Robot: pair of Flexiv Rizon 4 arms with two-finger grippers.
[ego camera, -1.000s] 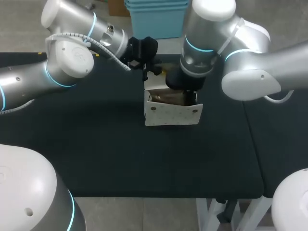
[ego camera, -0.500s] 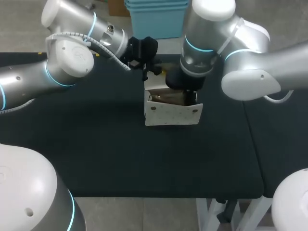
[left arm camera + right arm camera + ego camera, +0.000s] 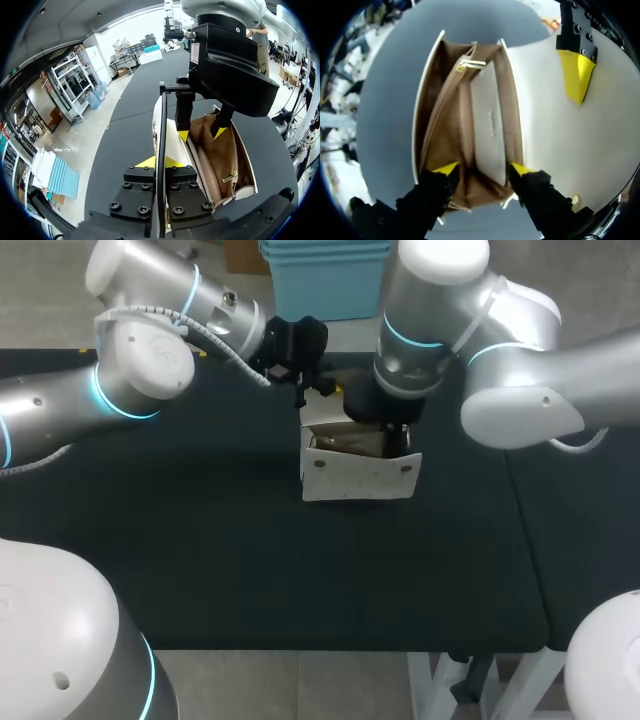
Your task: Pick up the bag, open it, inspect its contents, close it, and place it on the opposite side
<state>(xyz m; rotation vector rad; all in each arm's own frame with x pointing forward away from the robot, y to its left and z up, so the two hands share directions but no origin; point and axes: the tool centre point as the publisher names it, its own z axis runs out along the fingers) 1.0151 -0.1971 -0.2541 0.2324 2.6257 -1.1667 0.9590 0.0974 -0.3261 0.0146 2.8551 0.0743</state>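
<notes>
My right pincer (image 3: 482, 170), open and empty, points into the bag (image 3: 360, 478), whose long axis runs 9 to 3 o'clock; my left pincer (image 3: 161, 162) at 11 o'clock pinches its flap (image 3: 555, 130).

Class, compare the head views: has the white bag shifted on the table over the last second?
No. The white bag stands in the same spot, at the same distance from the far edge of the table.
</notes>
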